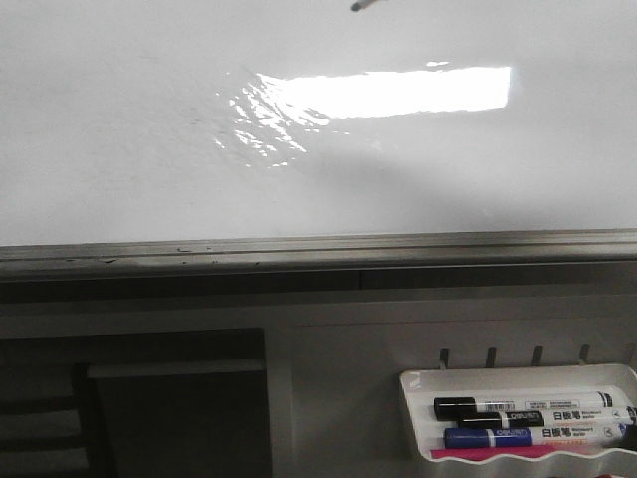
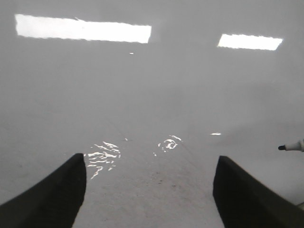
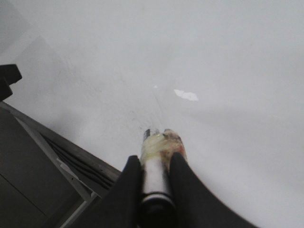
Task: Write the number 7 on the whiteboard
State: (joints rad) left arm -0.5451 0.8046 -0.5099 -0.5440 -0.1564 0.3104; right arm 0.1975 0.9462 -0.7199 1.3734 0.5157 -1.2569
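The right gripper (image 3: 156, 164) pinches a marker (image 3: 158, 164) tip-forward toward the blank whiteboard (image 1: 119, 129) for writing, while the left gripper (image 2: 149, 190) hovers, fingers spread.

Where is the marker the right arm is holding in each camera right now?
Front view: only the held marker's dark tip shows, at the top edge, right of center.
Left wrist view: its tip pokes in at the right edge, past the open left tool.
Right wrist view: clamped in the right tool.
Shared landmark: the wrinkled glare patch on the whiteboard.
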